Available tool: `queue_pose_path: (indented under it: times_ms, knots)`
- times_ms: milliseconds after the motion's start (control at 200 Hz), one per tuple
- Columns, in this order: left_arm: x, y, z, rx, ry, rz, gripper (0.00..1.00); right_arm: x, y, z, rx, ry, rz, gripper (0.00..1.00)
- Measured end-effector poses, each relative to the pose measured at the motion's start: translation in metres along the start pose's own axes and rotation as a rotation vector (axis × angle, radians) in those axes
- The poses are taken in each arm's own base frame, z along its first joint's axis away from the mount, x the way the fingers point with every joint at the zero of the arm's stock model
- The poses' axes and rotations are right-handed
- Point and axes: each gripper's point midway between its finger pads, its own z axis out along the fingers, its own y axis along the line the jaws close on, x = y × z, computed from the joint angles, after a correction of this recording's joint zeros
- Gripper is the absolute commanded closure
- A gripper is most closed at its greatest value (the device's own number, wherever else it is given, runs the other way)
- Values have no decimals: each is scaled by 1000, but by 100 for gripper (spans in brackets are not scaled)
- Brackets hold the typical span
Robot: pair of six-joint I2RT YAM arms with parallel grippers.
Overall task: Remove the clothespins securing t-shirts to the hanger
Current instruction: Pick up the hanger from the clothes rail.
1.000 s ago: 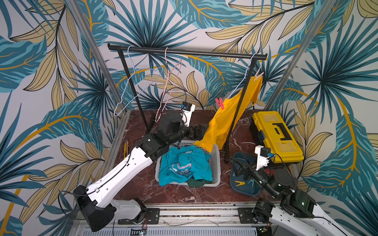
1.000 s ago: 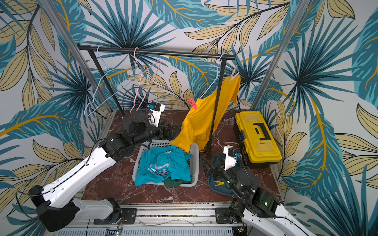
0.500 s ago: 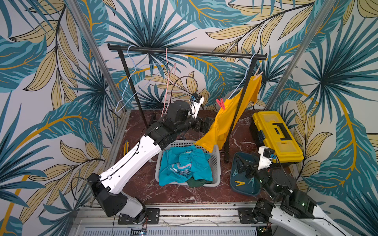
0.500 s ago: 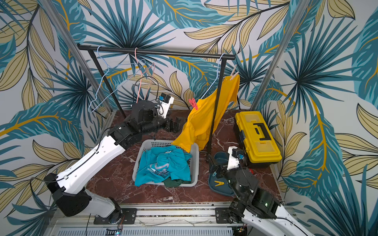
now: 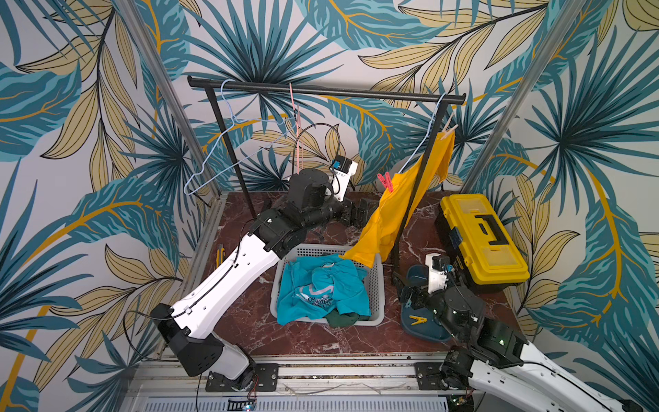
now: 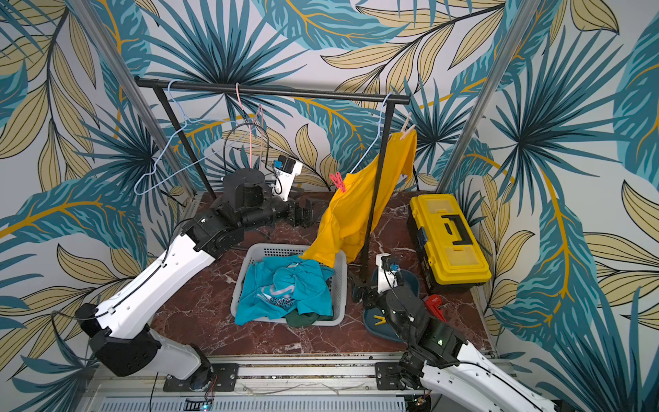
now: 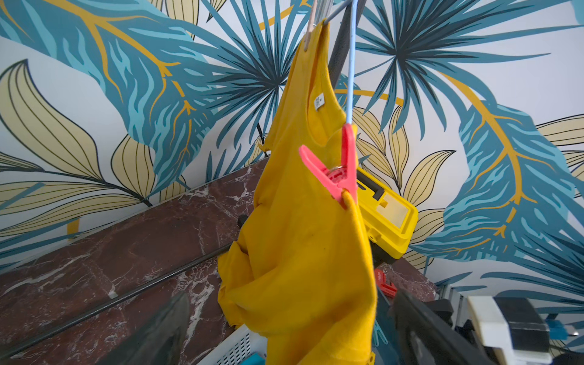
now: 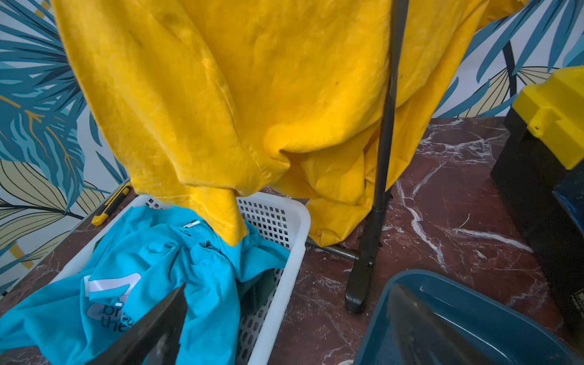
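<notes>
Jaws agape, left arm (image 5: pixel 231 281) stretches toward the yellow t-shirt (image 5: pixel 387 217), seemingly just short.

Tropical-leaf wallpaper (image 5: pixel 356 28) in teal and gold covered the walls. 2 slanted metal posts (image 5: pixel 173 107) rose from the far corners of the red-brown, white-veined marble counter (image 5: pixel 321 339), evenly lit.

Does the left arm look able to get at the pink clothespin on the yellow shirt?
Probably yes: the left gripper is open, close below the pink clothespin, which sits exposed on the yellow t-shirt, with nothing between them.
</notes>
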Motion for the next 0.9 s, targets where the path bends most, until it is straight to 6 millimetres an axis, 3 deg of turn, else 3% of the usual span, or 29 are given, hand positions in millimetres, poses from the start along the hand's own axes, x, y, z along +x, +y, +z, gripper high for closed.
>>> queue_pose_path:
  times_ms: [205, 411, 531, 661, 901]
  knots:
    - [-7, -13, 3, 38, -10, -3, 0, -3, 6, 1, -29, -14, 12, 1]
    - [1, -24, 29, 59, 27, 25, 0, -6, 9, 1, -45, -23, 22, 1]
    - [12, -23, 45, 44, 70, 53, 6, -2, 11, 3, -54, -16, 30, 0]
    - [20, -19, 54, 24, 100, 70, 22, 2, 10, 3, -56, -9, 37, 0]
    - [16, -14, 56, -8, 92, 87, 55, 1, 9, 0, -63, -20, 51, 0]
